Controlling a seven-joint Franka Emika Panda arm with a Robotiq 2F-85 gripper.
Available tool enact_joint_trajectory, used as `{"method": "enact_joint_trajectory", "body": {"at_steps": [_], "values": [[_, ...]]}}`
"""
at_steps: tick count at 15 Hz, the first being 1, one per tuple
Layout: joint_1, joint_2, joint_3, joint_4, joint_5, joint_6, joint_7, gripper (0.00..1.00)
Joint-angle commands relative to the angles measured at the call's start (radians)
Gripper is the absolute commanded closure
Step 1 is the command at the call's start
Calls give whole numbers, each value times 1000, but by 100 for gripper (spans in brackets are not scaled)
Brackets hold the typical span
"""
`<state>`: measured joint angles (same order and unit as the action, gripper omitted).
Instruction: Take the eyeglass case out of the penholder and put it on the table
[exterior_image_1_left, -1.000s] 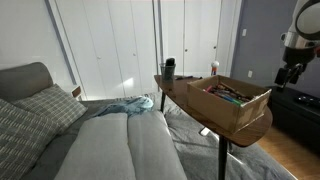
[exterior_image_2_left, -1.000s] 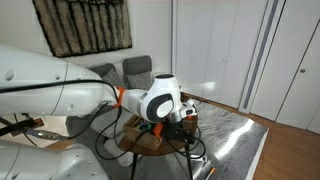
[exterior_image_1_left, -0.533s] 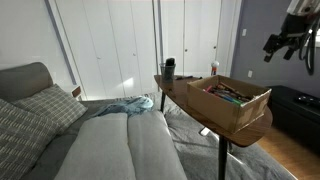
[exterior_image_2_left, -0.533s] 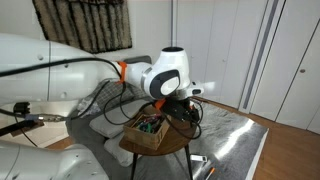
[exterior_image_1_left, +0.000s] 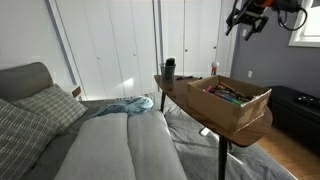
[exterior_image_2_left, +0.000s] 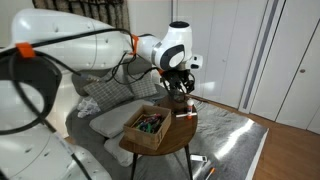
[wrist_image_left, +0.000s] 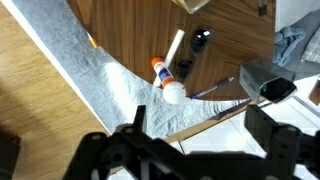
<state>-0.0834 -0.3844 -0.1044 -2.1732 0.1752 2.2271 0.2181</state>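
Gripper (exterior_image_1_left: 247, 14) is hanging high above the worktop (exterior_image_1_left: 262, 125), toward 1 o'clock of the cardboard box (exterior_image_1_left: 236, 101). Wrist view is showing the fingers (wrist_image_left: 283, 140) spread wide with nothing between them; one exterior view is showing them open and empty too.

Eyeglass case (exterior_image_1_left: 169, 63) is standing in the penholder (exterior_image_1_left: 169, 73) at the worktop's far edge, about 10 o'clock from the box. Its long axis is running vertical, with the upper end pointing to 12 o'clock and sticking out above the mesh rim.

Wrist view is looking steeply down, so the case's length is not reading there. It is showing a white tube with an orange band (wrist_image_left: 166, 76) standing and pens (wrist_image_left: 214, 90) lying on the wood. The white arm (exterior_image_2_left: 165, 50) is showing partly in an exterior view only.
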Motion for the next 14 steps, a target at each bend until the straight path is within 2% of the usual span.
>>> {"method": "enact_joint_trajectory", "body": {"at_steps": [1, 8, 9, 11, 14], "values": [[-4, 33, 18, 26, 5, -1, 7, 0], [-14, 22, 10, 21, 4, -3, -2, 0], [-7, 49, 11, 41, 22, 10, 8, 0], [34, 201, 42, 174, 72, 44, 47, 0], [59, 308, 93, 291, 54, 82, 116, 0]]}}
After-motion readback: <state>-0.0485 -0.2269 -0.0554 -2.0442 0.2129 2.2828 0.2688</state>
